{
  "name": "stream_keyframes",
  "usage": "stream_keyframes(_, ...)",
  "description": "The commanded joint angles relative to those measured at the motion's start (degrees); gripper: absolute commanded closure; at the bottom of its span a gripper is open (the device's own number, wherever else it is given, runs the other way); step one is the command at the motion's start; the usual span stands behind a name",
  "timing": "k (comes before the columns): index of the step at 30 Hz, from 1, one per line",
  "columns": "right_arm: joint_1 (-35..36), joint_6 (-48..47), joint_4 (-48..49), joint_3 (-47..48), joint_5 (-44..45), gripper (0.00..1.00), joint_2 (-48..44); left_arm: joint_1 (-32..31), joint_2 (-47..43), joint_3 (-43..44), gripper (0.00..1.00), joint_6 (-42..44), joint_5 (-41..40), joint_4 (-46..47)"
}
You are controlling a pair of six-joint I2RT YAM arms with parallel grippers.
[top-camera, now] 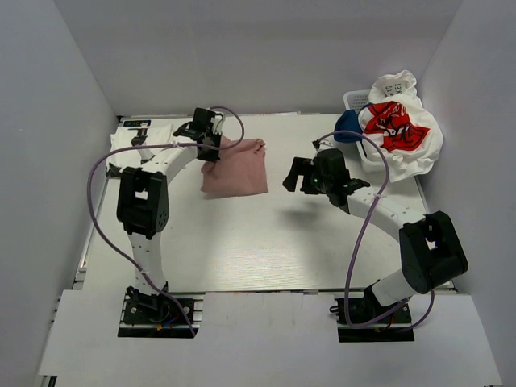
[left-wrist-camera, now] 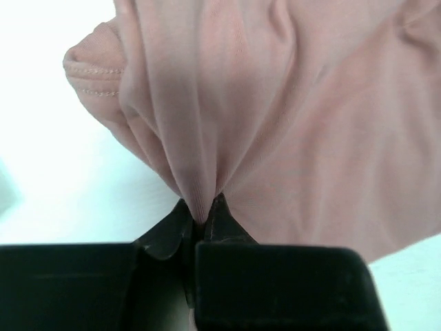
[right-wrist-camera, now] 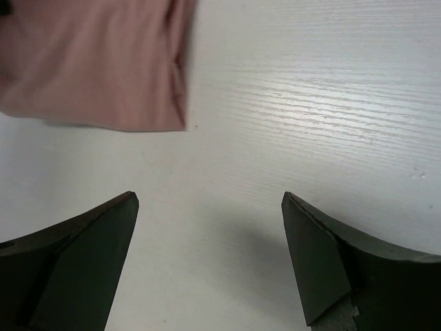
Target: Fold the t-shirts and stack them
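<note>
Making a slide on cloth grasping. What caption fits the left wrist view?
Left claw pinching a bunched fold of the dusty-pink t-shirt lying on the white table.

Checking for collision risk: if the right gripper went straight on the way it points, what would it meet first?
Likely bare table; the right gripper, open, aims just beside the pink t-shirt, though depth is unclear.

The folded dusty-pink cloth t-shirt (top-camera: 235, 171) lies left of centre on the pale wood-grain desk (top-camera: 258, 246); a white cloth t-shirt (top-camera: 126, 145) lies far left; far right, a white red-printed t-shirt (top-camera: 401, 127) is heaped on the white slotted plastic basket (top-camera: 352, 99), a navy cloth t-shirt (top-camera: 347, 127) just left of it.
</note>
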Motion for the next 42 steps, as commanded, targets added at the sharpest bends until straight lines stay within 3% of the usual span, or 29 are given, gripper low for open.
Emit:
stream_keyframes(1,-0.2,-1.3,-0.6,0.2,6.1,0.1,0.5,0.6,-10.9,-1.1,1.0,10.5,-9.6,0.3)
stream_keyframes(3,-0.3,-1.5,-1.3,0.9,7.3,0.1,0.7,1.7,-12.8,-2.6,1.0,12.8,-14.1,2.9)
stream_keyframes(7,-0.3,-1.5,-2.0,0.9,10.8,0.1,0.5,3.7,-14.2,0.7,1.0,17.6,-14.6,1.0)
stream_keyframes(16,-0.4,-2.1,-1.0,0.2,13.9,0.1,0.6,9.4,-11.6,12.3,1.0,24.6,-13.2,-6.6)
stream_keyframes(21,-0.3,-1.7,-2.5,2.3,13.7,0.1,3.3,12.6,-10.9,14.4,1.0,27.9,-11.1,-8.1)
stream_keyframes(31,-0.1,-1.5,-2.5,3.3,13.7,0.1,4.5,18.7,-7.8,25.0,1.0,27.3,-5.3,-13.2)
stream_keyframes(42,-0.1,-1.5,-7.7,6.6,16.7,0.1,7.3,24.5,1.0,26.8,1.0,29.3,0.6,-14.8)
